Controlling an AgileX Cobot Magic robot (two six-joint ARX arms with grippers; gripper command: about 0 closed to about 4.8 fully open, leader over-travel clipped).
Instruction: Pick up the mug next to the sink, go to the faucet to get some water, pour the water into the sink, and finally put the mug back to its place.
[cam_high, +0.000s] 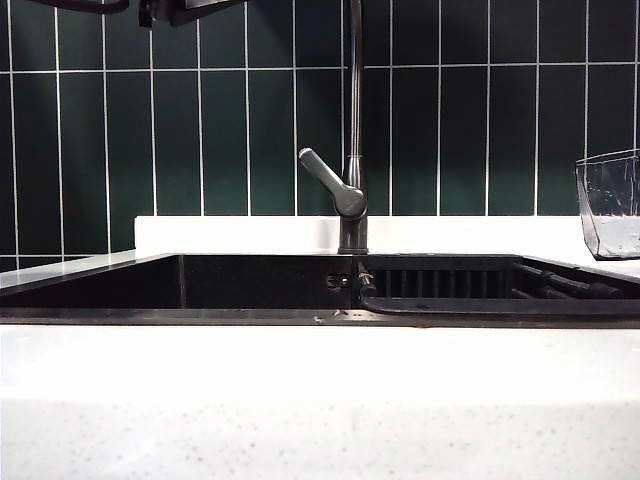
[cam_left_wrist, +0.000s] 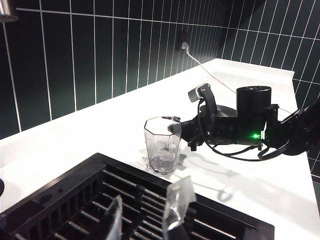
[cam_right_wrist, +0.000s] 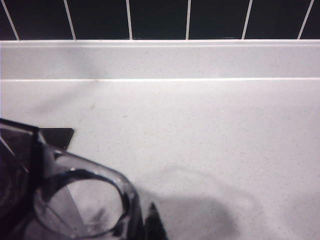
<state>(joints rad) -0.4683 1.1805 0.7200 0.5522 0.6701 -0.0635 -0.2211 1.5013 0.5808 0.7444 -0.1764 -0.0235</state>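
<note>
The mug (cam_left_wrist: 162, 145) is clear and faceted and stands upright on the white countertop just beyond the sink's corner; it also shows at the right edge of the exterior view as the mug (cam_high: 608, 205). My right gripper (cam_left_wrist: 176, 127) reaches in level from the side and is shut on its thin handle. In the right wrist view the mug's handle lies right beside the right gripper (cam_right_wrist: 142, 227). My left gripper (cam_left_wrist: 146, 212) is partly shut and holds nothing over the black sink (cam_left_wrist: 75, 200). The faucet (cam_high: 354, 120) rises behind the sink (cam_high: 100, 282).
A slatted black rack (cam_high: 450, 280) fills the sink's right half. A white cable (cam_left_wrist: 215, 75) runs across the countertop (cam_left_wrist: 100, 130) from a wall socket (cam_left_wrist: 184, 46). Dark green tiles back the counter. The faucet's lever (cam_high: 325, 178) sticks out to the left.
</note>
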